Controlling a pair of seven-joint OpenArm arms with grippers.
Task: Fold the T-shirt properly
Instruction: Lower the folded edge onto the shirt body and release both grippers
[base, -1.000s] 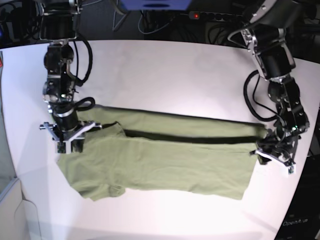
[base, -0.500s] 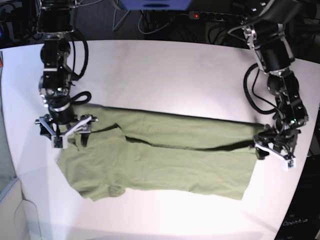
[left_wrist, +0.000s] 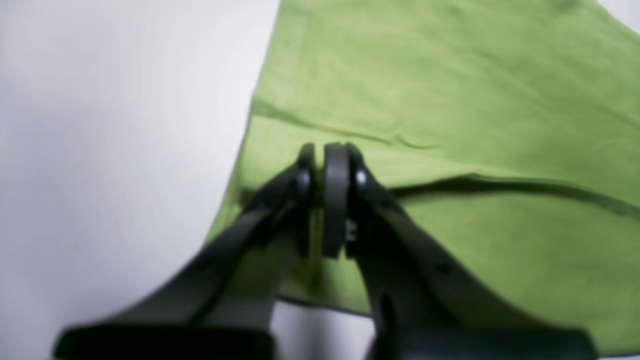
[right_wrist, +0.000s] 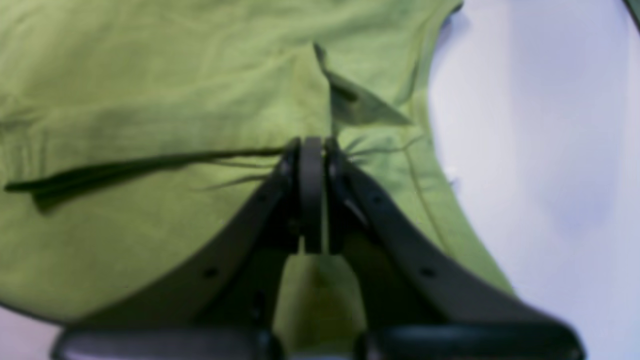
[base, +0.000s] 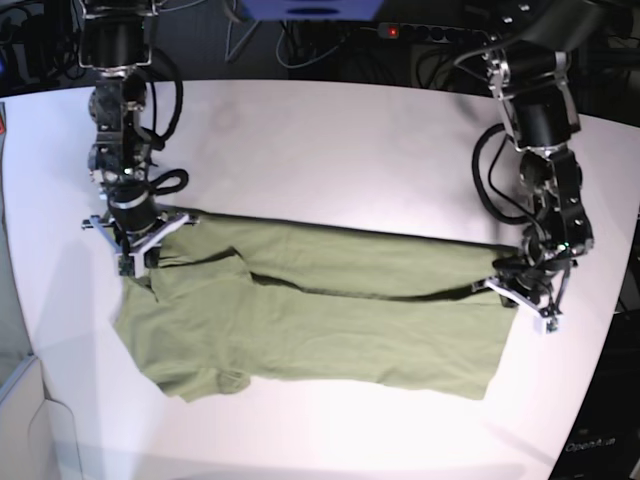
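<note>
- Cloth fills the foreground of the base view: the olive-green T-shirt (base: 310, 325) lies flat on the white surface (base: 330, 150), stretched sideways, with one short sleeve pointing toward the near left corner.
- Along its length runs a dark crease where the free edge of the near, upper layer lies over the cloth beyond it, seen in all three views.
- At the shirt's right end in the base view, the left gripper (base: 522, 298) sits on the hem; in the left wrist view its jaws are pressed together on a pinch of green fabric at the cloth's edge (left_wrist: 320, 200).
- At the shirt's left end, the right gripper (base: 135, 245) bears down near the collar and shoulder; in the right wrist view its jaws are clamped on the cloth, with wrinkles radiating from the pinch (right_wrist: 312, 195).
- Beyond the shirt, the surface is bare white up to its far edge.
- Farthest back, dark cables (base: 300, 45) and a power strip (base: 425, 32) with a red light lie behind the surface.
</note>
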